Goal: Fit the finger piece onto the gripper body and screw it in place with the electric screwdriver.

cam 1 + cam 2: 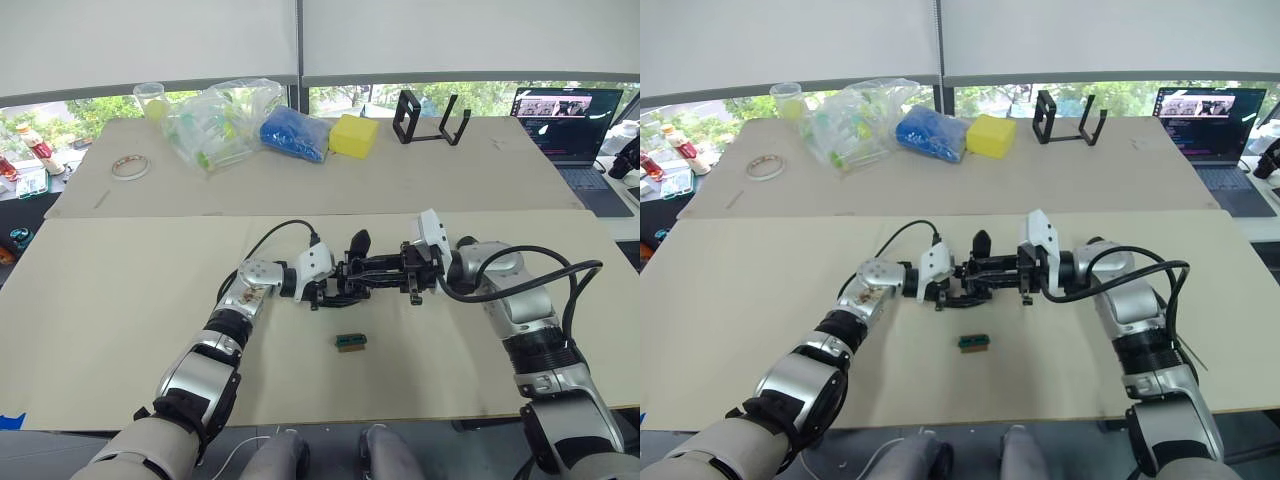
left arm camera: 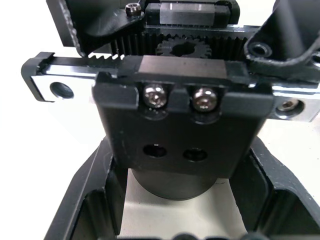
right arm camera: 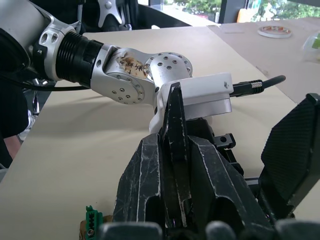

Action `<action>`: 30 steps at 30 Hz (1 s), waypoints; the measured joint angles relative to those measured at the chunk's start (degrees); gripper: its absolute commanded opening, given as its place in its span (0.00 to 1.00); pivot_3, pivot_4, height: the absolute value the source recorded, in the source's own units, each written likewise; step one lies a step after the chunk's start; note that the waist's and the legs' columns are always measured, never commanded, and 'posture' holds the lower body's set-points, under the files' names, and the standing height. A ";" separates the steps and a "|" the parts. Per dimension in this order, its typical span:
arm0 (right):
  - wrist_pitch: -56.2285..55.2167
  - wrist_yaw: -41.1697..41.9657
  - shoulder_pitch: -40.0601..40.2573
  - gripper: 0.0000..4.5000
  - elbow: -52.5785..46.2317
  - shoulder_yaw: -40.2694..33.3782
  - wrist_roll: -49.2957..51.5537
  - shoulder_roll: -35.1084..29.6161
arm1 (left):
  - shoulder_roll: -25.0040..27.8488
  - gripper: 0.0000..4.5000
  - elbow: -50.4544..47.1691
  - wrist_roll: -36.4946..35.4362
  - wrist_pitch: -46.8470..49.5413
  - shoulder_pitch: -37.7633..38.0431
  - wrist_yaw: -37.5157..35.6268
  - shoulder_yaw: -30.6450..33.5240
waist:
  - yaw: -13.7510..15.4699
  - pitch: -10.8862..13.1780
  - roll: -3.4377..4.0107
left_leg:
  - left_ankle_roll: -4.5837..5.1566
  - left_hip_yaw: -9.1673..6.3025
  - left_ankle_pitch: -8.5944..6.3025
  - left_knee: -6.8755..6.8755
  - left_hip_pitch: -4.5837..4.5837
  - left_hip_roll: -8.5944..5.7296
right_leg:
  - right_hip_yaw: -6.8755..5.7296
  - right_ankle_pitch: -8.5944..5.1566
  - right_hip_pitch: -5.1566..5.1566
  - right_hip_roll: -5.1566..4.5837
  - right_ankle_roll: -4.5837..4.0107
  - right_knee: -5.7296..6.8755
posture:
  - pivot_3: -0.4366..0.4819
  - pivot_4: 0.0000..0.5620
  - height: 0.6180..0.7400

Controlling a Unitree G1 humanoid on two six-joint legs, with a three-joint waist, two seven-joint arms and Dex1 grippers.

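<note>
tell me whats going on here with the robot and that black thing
The robot is holding a small black gripper body between its two hands, just above the table. The left hand holds one end; the right hand is clamped on a flat black finger piece at the other end. A tiny green-and-brown block lies on the table just below.

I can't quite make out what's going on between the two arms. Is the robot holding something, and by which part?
The left gripper holds the gripper body around its round base. The right gripper pinches the finger piece near its lower end, its point sticking out.
</note>
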 measured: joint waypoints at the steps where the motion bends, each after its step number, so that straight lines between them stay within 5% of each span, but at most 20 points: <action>1: -0.03 0.01 0.06 0.07 0.11 -0.05 0.15 0.00 | 0.00 0.51 0.00 0.00 0.00 0.00 -0.01 0.00 | 0.00 0.00 0.00 | 0.00 0.00 0.00 0.00 0.00 0.00 | 0.00 0.00 0.00 0.00 0.00 0.00 | 0.48 0.27 1.00; 17: 2.53 5.03 -6.40 0.07 9.10 3.10 0.36 0.95 | 0.74 0.51 -0.72 0.16 1.08 0.46 -0.35 -0.01 | -0.14 -0.33 -0.04 | -0.01 0.00 -0.01 -0.09 0.15 0.01 | 0.05 0.00 0.05 -0.01 0.00 -0.01 | 0.48 0.27 1.00; 30: -0.57 2.31 -2.75 0.07 6.50 2.99 0.36 1.09 | 0.92 0.51 -1.77 0.22 1.78 1.62 0.41 -0.02 | -0.11 -0.80 0.01 | -0.04 -0.01 -0.03 -0.26 0.49 0.00 | 0.20 0.00 0.19 0.00 0.00 -0.03 | 0.48 0.27 1.00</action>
